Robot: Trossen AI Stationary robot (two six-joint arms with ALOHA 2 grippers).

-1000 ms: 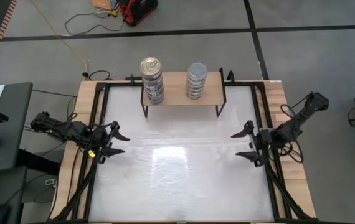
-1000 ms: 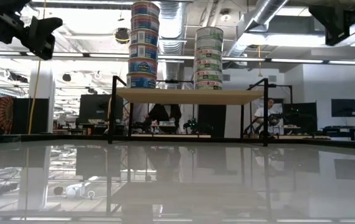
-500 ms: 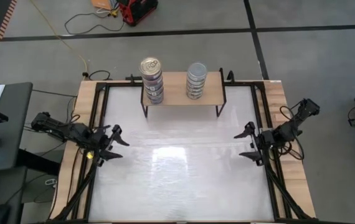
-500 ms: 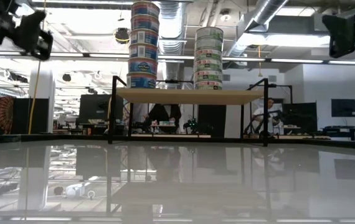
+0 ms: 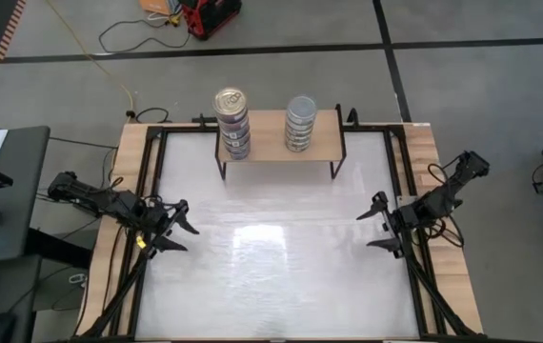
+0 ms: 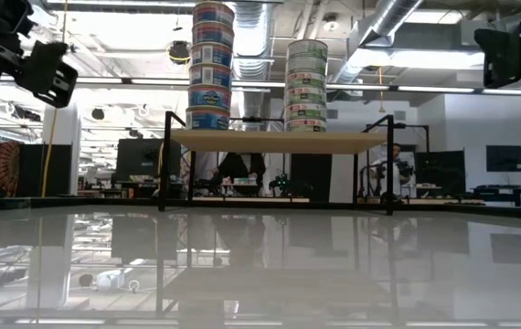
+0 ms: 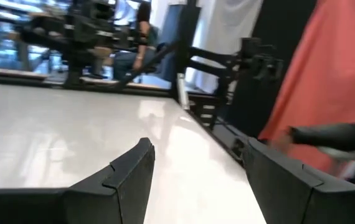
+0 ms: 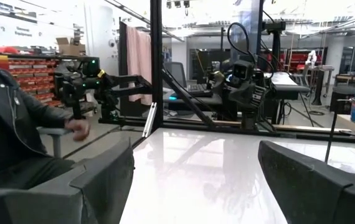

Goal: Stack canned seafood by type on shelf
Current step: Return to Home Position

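Observation:
The light-wood shelf [image 5: 281, 145] stands on black legs at the table's far edge. Two stacks of canned seafood rest on it. The gold-topped stack [image 5: 231, 103] is at its left end and shows taller in the low view [image 6: 210, 64]. The silver-topped stack [image 5: 301, 112] [image 6: 306, 87] is toward its right. My left gripper [image 5: 180, 230] [image 7: 196, 168] hovers open over the table's left side. My right gripper [image 5: 376, 224] [image 8: 196, 165] hovers open over the right side. Both are far from the shelf and have nothing between their fingers.
Black frame rails [image 5: 148, 191] and a wooden border run along the table's sides. The white tabletop [image 5: 271, 257] lies bare between the arms. A seated person [image 8: 15, 137] shows beyond the table's edge in the right wrist view. A dark desk [image 5: 0, 191] stands off the left side.
Both grippers have come down a little over their own sides of the table and have stayed open. The can stacks and the shelf have not moved.

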